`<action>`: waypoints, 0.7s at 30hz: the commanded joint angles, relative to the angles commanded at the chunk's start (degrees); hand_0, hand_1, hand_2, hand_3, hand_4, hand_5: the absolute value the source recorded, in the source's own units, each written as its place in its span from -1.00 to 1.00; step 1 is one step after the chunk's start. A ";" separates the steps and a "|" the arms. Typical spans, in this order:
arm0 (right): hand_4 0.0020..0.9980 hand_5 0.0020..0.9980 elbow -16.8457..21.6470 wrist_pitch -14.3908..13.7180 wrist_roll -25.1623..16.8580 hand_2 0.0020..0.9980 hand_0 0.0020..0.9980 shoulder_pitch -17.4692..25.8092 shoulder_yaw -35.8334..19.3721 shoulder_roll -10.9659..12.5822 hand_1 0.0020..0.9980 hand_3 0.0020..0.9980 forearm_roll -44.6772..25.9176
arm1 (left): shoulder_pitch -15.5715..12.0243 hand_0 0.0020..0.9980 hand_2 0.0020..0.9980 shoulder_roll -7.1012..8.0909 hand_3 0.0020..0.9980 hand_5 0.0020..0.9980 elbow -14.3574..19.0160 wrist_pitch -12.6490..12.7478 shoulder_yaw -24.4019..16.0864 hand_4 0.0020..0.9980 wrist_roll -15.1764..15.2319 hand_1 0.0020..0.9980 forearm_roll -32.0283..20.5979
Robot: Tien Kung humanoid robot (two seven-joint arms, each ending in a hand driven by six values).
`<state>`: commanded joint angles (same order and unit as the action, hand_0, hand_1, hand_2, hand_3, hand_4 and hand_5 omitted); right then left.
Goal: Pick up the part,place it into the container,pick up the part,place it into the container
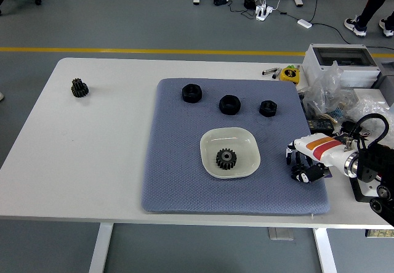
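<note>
A pale square bowl [246, 138] sits on the blue-grey mat [178, 174] and holds a black gear [226, 158]. Three black nut-like parts lie along the mat's far side: one [192, 92] on the left, one [229, 104] in the middle, one [268, 107] on the right. A small dark gear [79, 88] lies on the bare table at the far left. My right hand [301, 165] hovers over the mat's right edge, right of the bowl, fingers loosely curled downward and holding nothing. The left arm is out of view.
A grey plastic box [340, 63], clear bags of small parts [335, 103] and a yellow tape measure [289, 74] crowd the table's right side. A person's feet [369, 23] show on the floor at the top right.
</note>
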<state>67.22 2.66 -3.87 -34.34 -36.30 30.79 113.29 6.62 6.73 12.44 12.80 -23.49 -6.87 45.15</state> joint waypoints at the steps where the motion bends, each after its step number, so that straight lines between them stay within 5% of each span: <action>1: 0.55 -0.79 0.06 -0.02 0.02 -0.31 -0.78 -0.02 0.00 0.04 -0.51 -0.04 0.00 | 0.01 0.30 0.24 0.00 0.11 0.00 0.00 0.00 0.00 0.19 0.00 0.29 0.01; 21: 0.50 -0.84 5.51 -1.12 0.53 -0.33 -0.75 -1.27 -0.41 0.73 -0.55 -0.06 0.19 | 0.11 0.30 0.24 0.07 0.11 0.00 0.00 -0.04 0.00 0.19 0.03 0.29 0.08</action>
<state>72.72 1.55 -3.34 -35.62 -36.71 31.52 113.47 6.73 6.80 12.44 12.76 -23.48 -6.84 45.23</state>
